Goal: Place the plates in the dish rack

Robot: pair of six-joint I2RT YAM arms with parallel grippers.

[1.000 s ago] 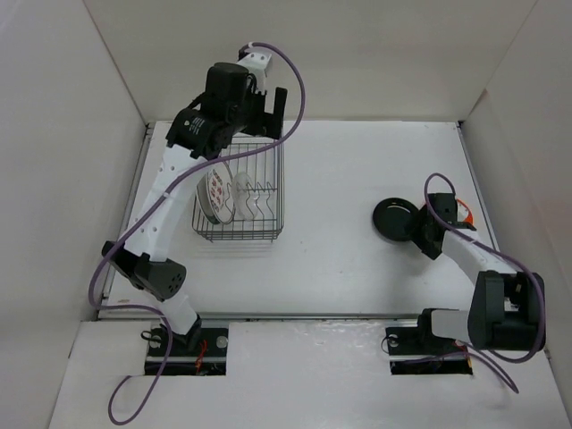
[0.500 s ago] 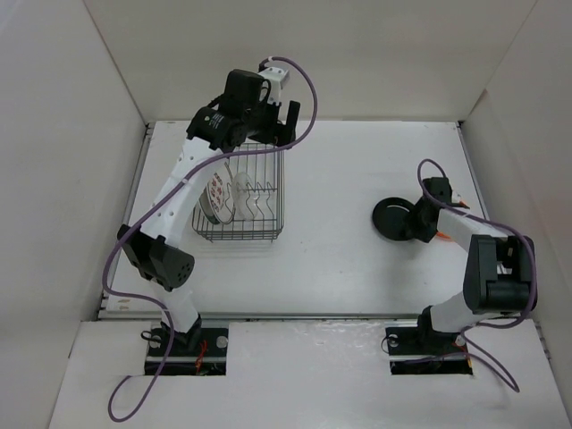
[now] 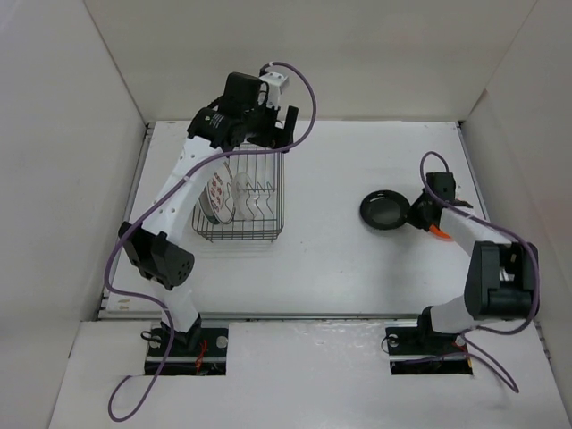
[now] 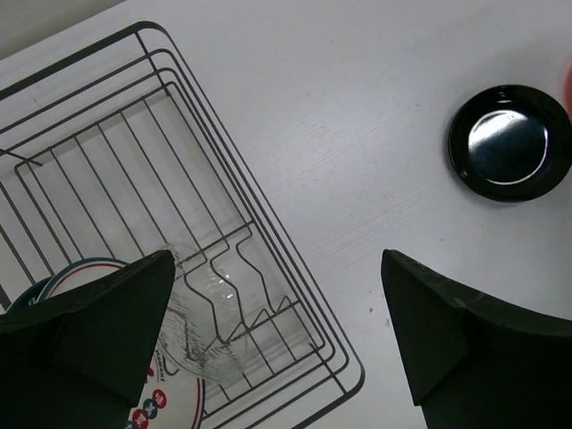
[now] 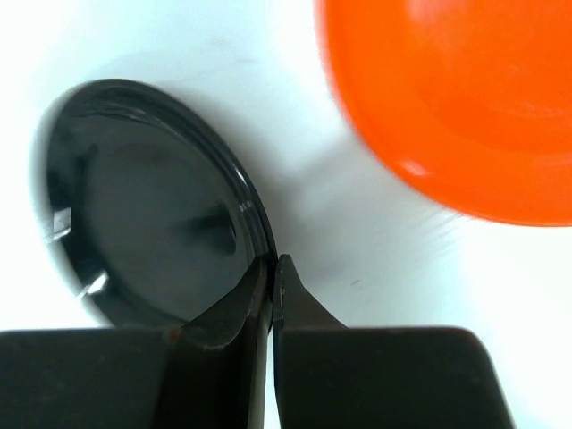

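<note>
The dish rack stands at the back left of the table. A white plate with red marks and a clear plate stand upright in it. My left gripper hovers open over the rack's far end. In the left wrist view the left gripper holds nothing above the rack, the clear plate and the white plate. The glossy black plate sits at the right. My right gripper is shut on its right rim. In the right wrist view its jaws pinch the black plate.
An orange plate lies on the table just right of the black one. From above, only a sliver of the orange plate shows under the right arm. White walls enclose the table on three sides. The left wrist view also shows the black plate.
My right gripper has closed on the black plate's rim, and the plate has shifted a little to the left. The left arm swung slightly right above the rack, and is still moving, now lower.
</note>
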